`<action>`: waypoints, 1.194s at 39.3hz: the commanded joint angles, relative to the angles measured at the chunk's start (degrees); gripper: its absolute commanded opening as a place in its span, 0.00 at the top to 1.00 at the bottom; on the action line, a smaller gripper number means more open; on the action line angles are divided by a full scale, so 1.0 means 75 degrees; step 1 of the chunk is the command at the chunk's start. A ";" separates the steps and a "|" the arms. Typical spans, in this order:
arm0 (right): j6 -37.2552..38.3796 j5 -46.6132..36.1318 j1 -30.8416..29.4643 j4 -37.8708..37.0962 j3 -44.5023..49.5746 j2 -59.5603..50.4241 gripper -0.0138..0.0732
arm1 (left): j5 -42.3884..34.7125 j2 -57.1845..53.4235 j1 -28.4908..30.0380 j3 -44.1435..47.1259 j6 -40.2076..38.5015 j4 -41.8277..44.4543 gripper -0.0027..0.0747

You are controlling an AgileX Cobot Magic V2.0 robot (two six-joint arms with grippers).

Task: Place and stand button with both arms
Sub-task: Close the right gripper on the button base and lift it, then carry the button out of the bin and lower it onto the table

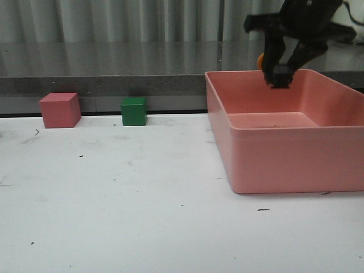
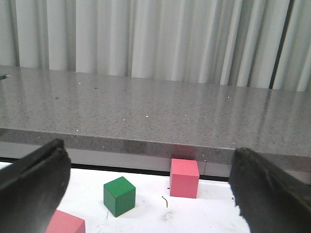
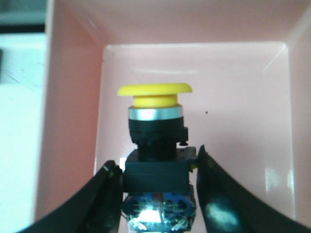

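Yellow-capped button (image 3: 154, 145) sits clamped in my right gripper (image 3: 155, 194) over the pink bin (image 1: 273, 165); standing it remains, left gripper (image 2: 146, 194) gaping empty

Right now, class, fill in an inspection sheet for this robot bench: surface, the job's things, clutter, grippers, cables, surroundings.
Surface: white table, scuffed with small dark marks.
Job's things: button, yellow cap, silver collar, black body, held above the pink bin.
Clutter: pink cube and green cube at the table's far edge, apart.
Grippers: right gripper shut on the button's body over the bin; left gripper open, holding nothing.
Cables: a dark one curving beside the right arm.
Surroundings: grey speckled counter, pale curtain behind.
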 commanded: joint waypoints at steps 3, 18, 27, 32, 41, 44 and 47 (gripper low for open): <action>-0.0016 -0.0500 0.0280 0.0078 -0.0246 -0.1349 0.59 | -0.0626 0.0117 0.0008 -0.0256 -0.0057 0.0013 0.14; -0.0016 -0.0517 0.2583 0.0630 -0.0981 -0.1330 0.59 | -0.0626 0.0117 0.0008 -0.0256 -0.0057 0.0013 0.14; 0.0475 -0.0600 0.3950 0.0795 -0.1666 -0.0101 0.59 | -0.0626 0.0117 0.0008 -0.0256 -0.0057 0.0013 0.14; 0.0997 -0.0607 0.4295 0.0787 -0.1705 0.0562 0.59 | -0.0626 0.0117 0.0008 -0.0256 -0.0057 0.0013 0.14; 0.2723 -0.0404 0.4277 0.0074 -0.1705 0.1497 0.59 | -0.0626 0.0117 0.0008 -0.0256 -0.0057 0.0013 0.14; 0.3327 -0.0360 0.4277 -0.0352 -0.1705 0.1729 0.59 | -0.0626 0.0117 0.0008 -0.0256 -0.0057 0.0013 0.14; 0.3856 -0.0233 0.4277 -0.0614 -0.1705 0.1879 0.59 | -0.0626 0.0117 0.0008 -0.0256 -0.0057 0.0013 0.14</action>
